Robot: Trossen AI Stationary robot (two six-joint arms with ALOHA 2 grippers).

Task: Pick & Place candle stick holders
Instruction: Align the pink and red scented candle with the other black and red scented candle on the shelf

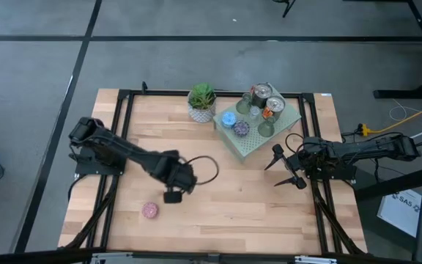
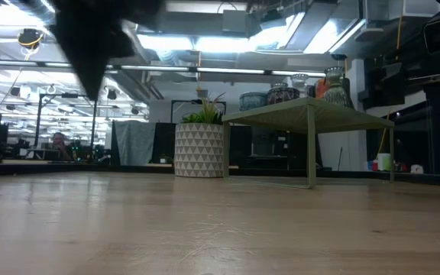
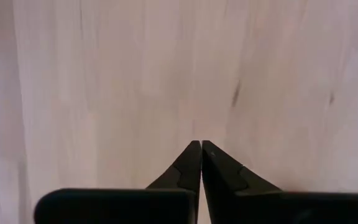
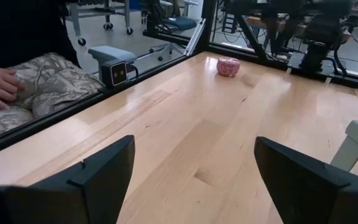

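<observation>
Looking down on a pale wooden bench with a dark arm at each side.
Left arm: reaches in from the left edge toward the middle front of the bench.
Left gripper: fingers pressed together and holding nothing, pointing down over bare wood.
Pink holder: small and round, standing alone near the front left, just beside the left gripper but not touching it.
Plant: green leaves in a white patterned pot, at the back centre; not part of the job.
Green slab: pale perforated platform on short legs, right of the plant.
Other holders: clustered on top of the slab, including a blue one, a purple mosaic one and two shiny ones.
Right gripper: fingers spread wide and empty, waiting near the right edge, beside the slab.
Doing the step well: the pink holder looks like the next pick. I would spread the left fingers before lowering, centre them over the cup, straddle its rim and close gently so it does not skid or tip.
</observation>
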